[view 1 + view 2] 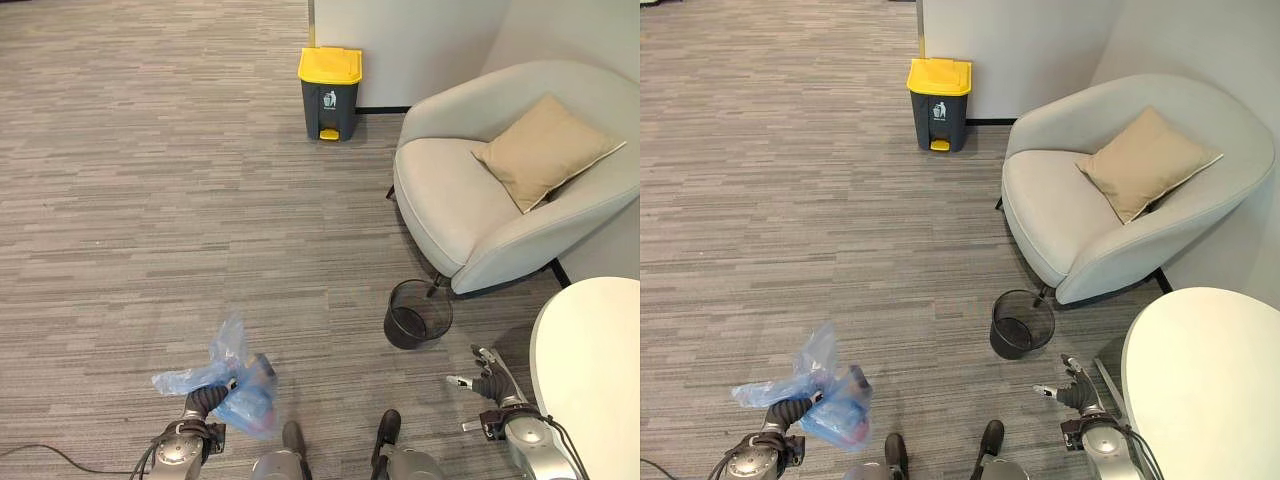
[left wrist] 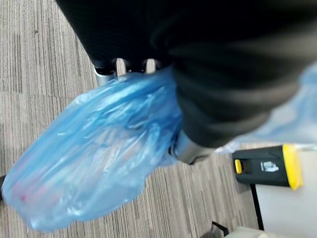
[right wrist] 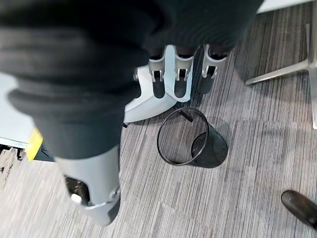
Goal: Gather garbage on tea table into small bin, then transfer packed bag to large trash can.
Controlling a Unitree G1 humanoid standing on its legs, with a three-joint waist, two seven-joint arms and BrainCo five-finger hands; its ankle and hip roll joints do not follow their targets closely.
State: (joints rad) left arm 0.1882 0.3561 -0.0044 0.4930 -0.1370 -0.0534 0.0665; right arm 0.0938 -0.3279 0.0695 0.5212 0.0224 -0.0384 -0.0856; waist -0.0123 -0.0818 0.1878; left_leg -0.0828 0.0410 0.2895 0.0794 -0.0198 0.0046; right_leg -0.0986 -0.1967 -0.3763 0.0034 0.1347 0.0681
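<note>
A blue plastic bag (image 1: 238,388) with rubbish inside hangs above the carpet at the lower left. My left hand (image 1: 203,402) is shut on its gathered neck, and the bag (image 2: 99,153) bulges just past the fingers. The large grey trash can with a yellow lid (image 1: 329,93) stands far ahead against the wall. A small black mesh bin (image 1: 417,314) sits on the floor by the armchair, without a liner. My right hand (image 1: 487,380) hovers at the lower right beside the tea table, its fingers (image 3: 181,74) straight and holding nothing.
A light grey armchair (image 1: 470,215) with a tan cushion (image 1: 545,148) stands at the right. The round white tea table (image 1: 590,370) fills the lower right corner. Open carpet stretches from me to the large can.
</note>
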